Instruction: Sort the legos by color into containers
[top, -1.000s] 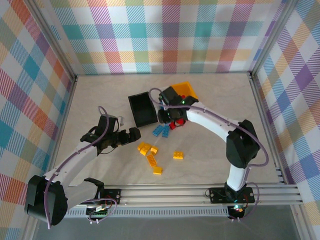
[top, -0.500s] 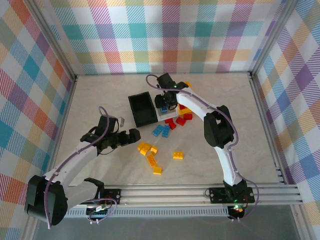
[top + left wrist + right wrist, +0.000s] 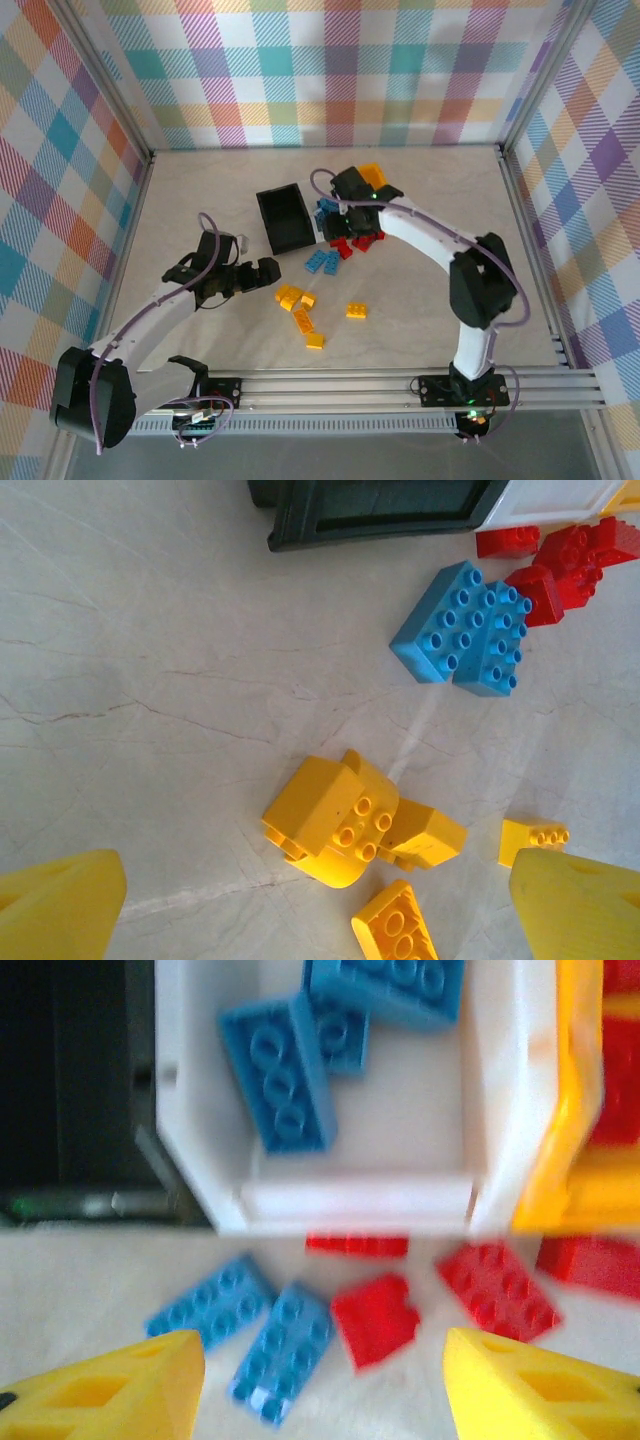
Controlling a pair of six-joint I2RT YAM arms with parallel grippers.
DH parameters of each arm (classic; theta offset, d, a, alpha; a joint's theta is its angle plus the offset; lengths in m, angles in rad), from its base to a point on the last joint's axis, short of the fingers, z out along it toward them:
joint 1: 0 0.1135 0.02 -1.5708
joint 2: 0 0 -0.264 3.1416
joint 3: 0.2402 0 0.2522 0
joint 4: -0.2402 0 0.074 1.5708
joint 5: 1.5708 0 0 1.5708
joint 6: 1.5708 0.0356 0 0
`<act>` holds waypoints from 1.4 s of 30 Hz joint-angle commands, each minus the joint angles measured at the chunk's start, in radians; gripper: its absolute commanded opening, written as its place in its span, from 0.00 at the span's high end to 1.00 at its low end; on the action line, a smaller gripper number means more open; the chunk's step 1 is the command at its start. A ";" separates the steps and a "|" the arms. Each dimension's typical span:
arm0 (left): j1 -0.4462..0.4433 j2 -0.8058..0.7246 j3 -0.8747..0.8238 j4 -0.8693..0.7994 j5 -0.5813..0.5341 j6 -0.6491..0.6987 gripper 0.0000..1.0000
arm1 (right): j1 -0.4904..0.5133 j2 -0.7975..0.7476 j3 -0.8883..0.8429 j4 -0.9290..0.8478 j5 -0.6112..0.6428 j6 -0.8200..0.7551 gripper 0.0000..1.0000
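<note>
Three containers sit in a row: black bin (image 3: pixel 283 218) (image 3: pixel 70 1080), white bin (image 3: pixel 340 1200), orange bin (image 3: pixel 370 175) (image 3: pixel 570 1110). Blue legos (image 3: pixel 278 1072) lie inside the white bin. In front of it on the table lie red legos (image 3: pixel 375 1318) (image 3: pixel 367 240) and two blue legos (image 3: pixel 285 1350) (image 3: pixel 322 262). My right gripper (image 3: pixel 320 1380) (image 3: pixel 338 228) hovers open above these, holding nothing. Yellow legos (image 3: pixel 335 820) (image 3: pixel 290 297) are scattered nearer the arms. Just above them, my left gripper (image 3: pixel 320 900) (image 3: pixel 268 272) is wide open and empty.
Plaid walls enclose the table on three sides. More yellow legos (image 3: pixel 356 310) (image 3: pixel 315 341) lie toward the front. Something red shows, blurred, inside the orange bin (image 3: pixel 620 1060). Bare tabletop (image 3: pixel 200 190) stretches left of the black bin.
My right arm swung over the white bin, its jaws opened, and it came back toward the bricks in front of the bins. The left arm stayed still.
</note>
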 commanded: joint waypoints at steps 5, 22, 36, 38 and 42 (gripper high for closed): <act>-0.001 0.000 0.000 0.042 0.001 -0.028 0.01 | 0.081 -0.030 -0.195 0.061 -0.027 0.143 0.36; 0.002 -0.040 -0.002 -0.010 -0.005 0.008 0.01 | 0.089 0.172 -0.049 0.061 0.000 0.130 0.34; 0.017 -0.030 -0.003 -0.021 0.000 0.030 0.01 | 0.081 0.234 -0.021 0.051 0.048 0.137 0.47; 0.017 -0.029 -0.003 -0.018 0.000 0.028 0.01 | 0.080 0.220 -0.036 0.051 0.052 0.137 0.54; 0.018 -0.026 -0.004 -0.011 0.006 0.025 0.01 | 0.080 0.168 -0.088 0.056 0.060 0.136 0.62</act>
